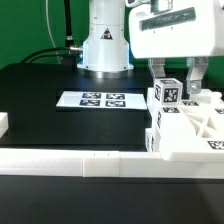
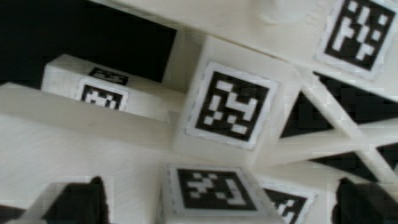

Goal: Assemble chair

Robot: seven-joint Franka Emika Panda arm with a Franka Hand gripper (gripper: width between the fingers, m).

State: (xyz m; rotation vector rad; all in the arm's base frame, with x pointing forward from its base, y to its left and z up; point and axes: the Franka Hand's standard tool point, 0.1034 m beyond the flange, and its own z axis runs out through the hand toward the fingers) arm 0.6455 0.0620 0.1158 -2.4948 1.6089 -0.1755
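The chair (image 1: 190,130) is a joined body of white blocky pieces with black-and-white tags, at the exterior view's right by the front rail. Its X-braced part (image 1: 207,128) faces up. A short tagged post (image 1: 167,93) stands up from its top. My gripper (image 1: 175,82) hangs over this post with a dark finger on each side. In the wrist view the gripper (image 2: 219,205) is open: the fingertips (image 2: 75,200) stand wide apart, with a tagged block face (image 2: 217,188) between them and gaps on both sides. A larger tagged post (image 2: 231,105) and the diagonal braces (image 2: 329,125) lie beyond.
The marker board (image 1: 100,100) lies flat on the black table near the arm's white base (image 1: 105,40). A long low white border rail (image 1: 80,162) runs along the front edge. A small white block (image 1: 3,124) sits at the exterior view's left edge.
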